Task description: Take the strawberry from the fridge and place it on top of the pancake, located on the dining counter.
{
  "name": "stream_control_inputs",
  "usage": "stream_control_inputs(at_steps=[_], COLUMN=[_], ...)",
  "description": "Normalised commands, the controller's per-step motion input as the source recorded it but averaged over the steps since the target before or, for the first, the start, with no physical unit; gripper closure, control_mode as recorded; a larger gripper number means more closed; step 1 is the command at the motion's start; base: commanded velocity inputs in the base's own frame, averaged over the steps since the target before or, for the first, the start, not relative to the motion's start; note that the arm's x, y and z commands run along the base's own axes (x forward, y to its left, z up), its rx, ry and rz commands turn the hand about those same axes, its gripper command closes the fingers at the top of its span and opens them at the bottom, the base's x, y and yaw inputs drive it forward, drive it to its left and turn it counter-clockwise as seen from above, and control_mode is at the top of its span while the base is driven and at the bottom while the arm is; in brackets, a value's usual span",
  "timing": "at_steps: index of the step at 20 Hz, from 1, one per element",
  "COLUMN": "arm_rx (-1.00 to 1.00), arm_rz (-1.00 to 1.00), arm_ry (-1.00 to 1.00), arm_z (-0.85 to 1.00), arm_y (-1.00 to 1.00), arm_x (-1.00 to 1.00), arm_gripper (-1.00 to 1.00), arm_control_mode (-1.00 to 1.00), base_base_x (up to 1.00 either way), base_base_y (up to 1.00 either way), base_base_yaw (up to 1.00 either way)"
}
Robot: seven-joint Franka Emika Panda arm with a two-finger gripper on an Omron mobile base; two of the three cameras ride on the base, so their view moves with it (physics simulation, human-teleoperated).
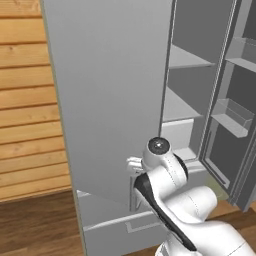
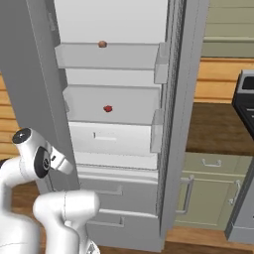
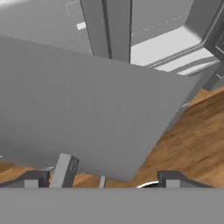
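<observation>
The light-grey fridge (image 2: 173,124) stands with its doors open, pale shelves showing inside. A tiny red strawberry (image 2: 107,108) lies on the second shelf. My gripper (image 3: 101,180) is open, its fingertips (image 3: 31,179) spread wide, low down and close to the outer face of the open left door (image 3: 87,113). The door's bar handle (image 3: 64,169) rises between the tips, untouched. My hand (image 2: 62,161) hangs beside that door, lower than the strawberry and to its left. The pancake and the dining counter are out of view.
A small brownish round item (image 2: 102,44) sits on the upper shelf. The open right door (image 1: 235,110) carries clear bins. A dark counter (image 2: 218,124) over green cabinets and a stove (image 2: 245,94) stand right of the fridge. Wooden floor (image 3: 192,144) lies below.
</observation>
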Motion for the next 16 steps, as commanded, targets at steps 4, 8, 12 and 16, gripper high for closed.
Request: stream_control_inputs(at_steps=[4, 8, 12, 16], arm_rx=[0.27, 0.30, 0.21, 0.11], arm_rz=[0.00, 0.00, 0.00, 0.00], arm_ry=[0.00, -0.16, -0.31, -0.31], arm_z=[0.44, 0.02, 0.04, 0.21], arm_y=[-0.88, -1.00, -0.39, 0.08], arm_x=[-0.60, -0.80, -0.68, -0.01], arm_gripper=[-1.00, -1.00, -1.00, -1.00], arm_control_mode=[-1.00, -1.00, -1.00, -1.00], base_base_x=[0.00, 0.00, 0.00, 0.00], base_base_y=[0.00, 0.00, 0.00, 0.00], base_base_yaw=[0.00, 0.00, 0.00, 0.00])
